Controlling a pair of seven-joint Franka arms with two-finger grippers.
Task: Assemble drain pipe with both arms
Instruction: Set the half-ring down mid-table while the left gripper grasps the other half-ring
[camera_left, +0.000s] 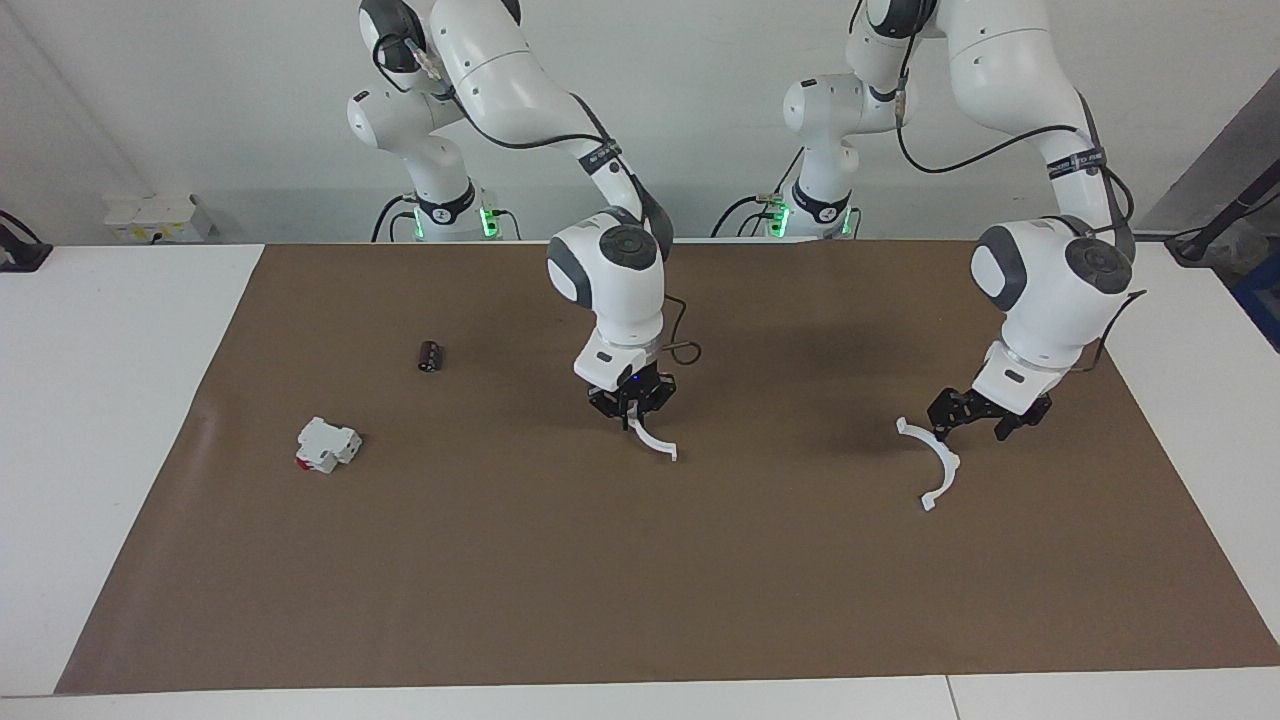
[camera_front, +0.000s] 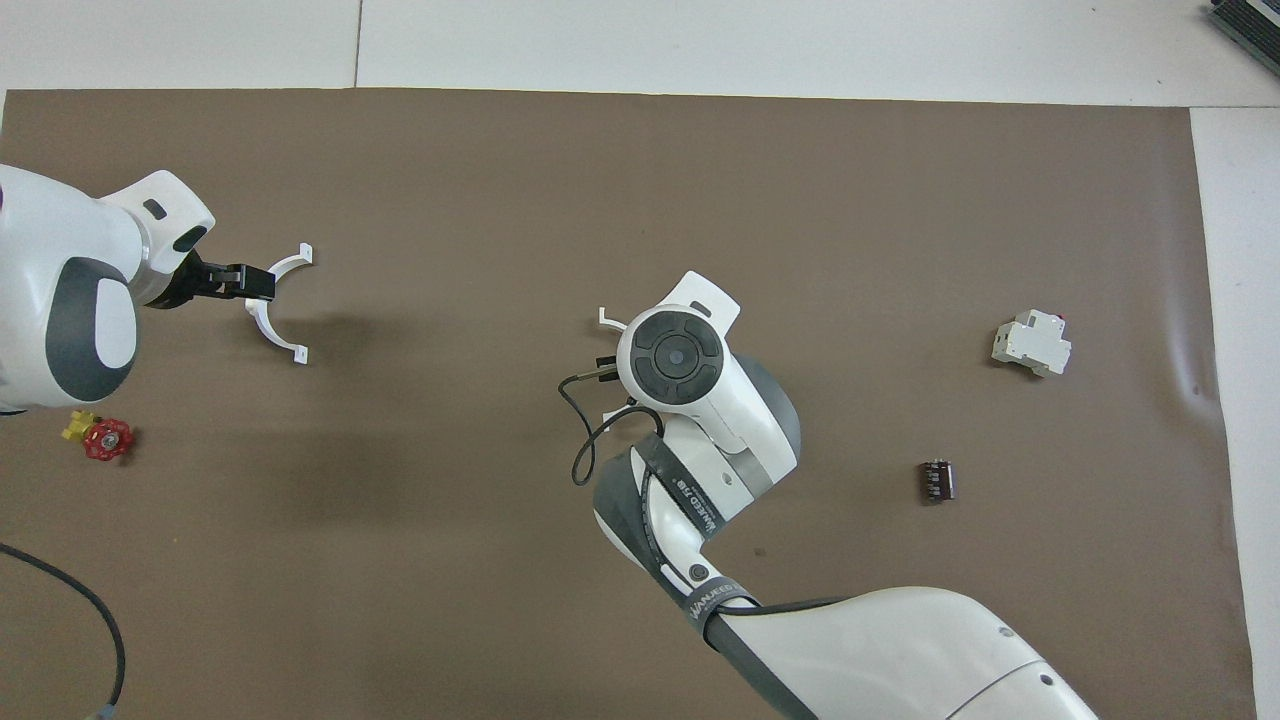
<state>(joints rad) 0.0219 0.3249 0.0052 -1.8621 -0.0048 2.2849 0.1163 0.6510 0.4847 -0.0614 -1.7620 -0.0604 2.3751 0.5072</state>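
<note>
One white half-ring (camera_left: 953, 462) lies flat on the brown mat toward the left arm's end; it also shows in the overhead view (camera_front: 262, 322). My left gripper (camera_left: 968, 425) is open and low above the middle of the ring's arc; in the overhead view the left gripper (camera_front: 255, 283) covers part of the arc. My right gripper (camera_left: 632, 412) is shut on the second half-ring (camera_left: 652, 441), which hangs below it just above the middle of the mat. In the overhead view the right wrist hides that gripper and only the ring's two ends show.
A blocky white box with a red part (camera_left: 327, 445) and a small dark cylinder (camera_left: 430, 355) lie toward the right arm's end. A small red-and-yellow piece (camera_front: 98, 437) lies nearer the robots than the flat half-ring, hidden by the left arm in the facing view.
</note>
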